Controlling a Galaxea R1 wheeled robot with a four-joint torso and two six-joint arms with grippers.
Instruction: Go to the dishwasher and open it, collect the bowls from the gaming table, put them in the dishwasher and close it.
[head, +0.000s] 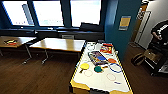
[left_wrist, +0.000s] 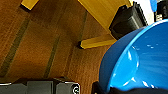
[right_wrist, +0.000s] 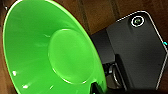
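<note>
The gaming table (head: 100, 81), white-topped with a yellow and black edge, stands just ahead and right of centre in the head view. Round yellow (head: 84, 66), dark green (head: 98, 69) and orange (head: 112, 60) pieces lie on it; I cannot tell whether they are bowls. In the left wrist view a blue bowl (left_wrist: 140, 60) hangs over the wooden floor beside the table's yellow side (left_wrist: 105, 10), gripped at its rim. In the right wrist view a green bowl (right_wrist: 50, 50) is held over the floor the same way. The dishwasher is out of view.
A blue hoop racket (head: 115, 68) and flat game boxes (head: 98, 57) also lie on the table. Wooden-topped tables (head: 58, 44) stand to the left under the windows. At the right are a person (head: 160, 32), a cart (head: 155, 60) and a bag (head: 137, 58).
</note>
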